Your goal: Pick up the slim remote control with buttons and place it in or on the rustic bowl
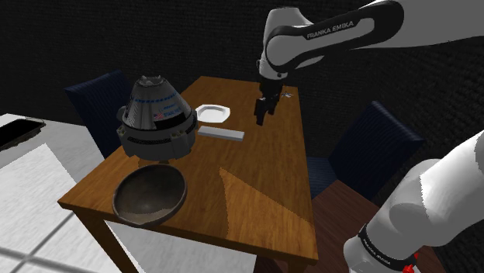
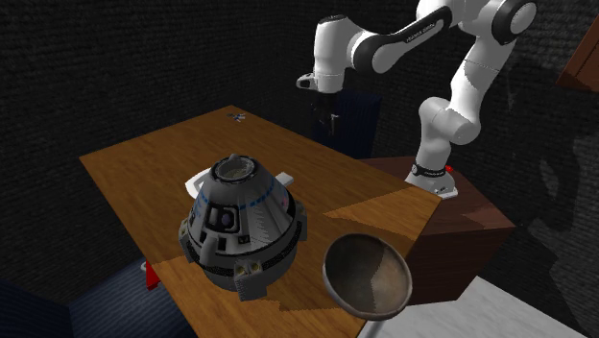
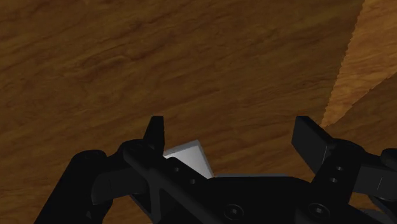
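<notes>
The slim remote (image 1: 222, 133) is a plain white bar lying flat on the wooden table (image 1: 264, 194), between a white dish (image 1: 213, 114) and the table's middle. Its end pokes out behind the capsule (image 2: 286, 176), and one white corner (image 3: 188, 158) shows beside my left finger. The rustic bowl (image 1: 151, 192) is dark, round and tipped a little, near the table's front corner (image 2: 370, 274). My gripper (image 1: 261, 111) hangs above the table, just to the shoulder view's right of the remote. It is open with nothing between its fingers (image 3: 232, 127).
A large grey space-capsule model (image 1: 155, 116) stands between the bowl and the dish (image 2: 240, 226). A small metallic item (image 1: 287, 96) lies near the far table edge. Dark blue chairs (image 1: 97, 101) (image 1: 372, 147) flank the table. The brown stand (image 2: 451, 221) adjoins it.
</notes>
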Available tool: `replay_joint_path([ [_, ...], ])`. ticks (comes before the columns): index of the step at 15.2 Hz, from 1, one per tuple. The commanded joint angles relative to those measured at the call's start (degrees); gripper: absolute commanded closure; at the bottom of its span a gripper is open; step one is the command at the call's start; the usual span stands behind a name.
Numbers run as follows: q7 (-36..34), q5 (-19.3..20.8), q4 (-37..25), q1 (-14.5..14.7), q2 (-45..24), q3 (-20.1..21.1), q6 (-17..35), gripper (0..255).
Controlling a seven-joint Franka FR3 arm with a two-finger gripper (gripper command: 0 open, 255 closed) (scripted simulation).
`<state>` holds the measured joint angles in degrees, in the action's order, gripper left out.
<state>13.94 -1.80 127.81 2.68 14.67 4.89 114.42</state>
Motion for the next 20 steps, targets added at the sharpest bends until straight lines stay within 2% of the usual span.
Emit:
replay_joint_path([
  [1, 0.74, 0.55, -2.77, 0.08, -4.55, 0.18, 1.69, 0],
  [9, 1.98, 3.31, -16.97, 1.18, -22.75, 1.44, 5.24, 0],
  [17, 3.16, 6.45, -35.62, 3.34, -40.81, 1.97, 4.1, 0],
  [20, 3.06, 6.59, -34.64, 3.37, -41.73, 1.87, 5.99, 0],
])
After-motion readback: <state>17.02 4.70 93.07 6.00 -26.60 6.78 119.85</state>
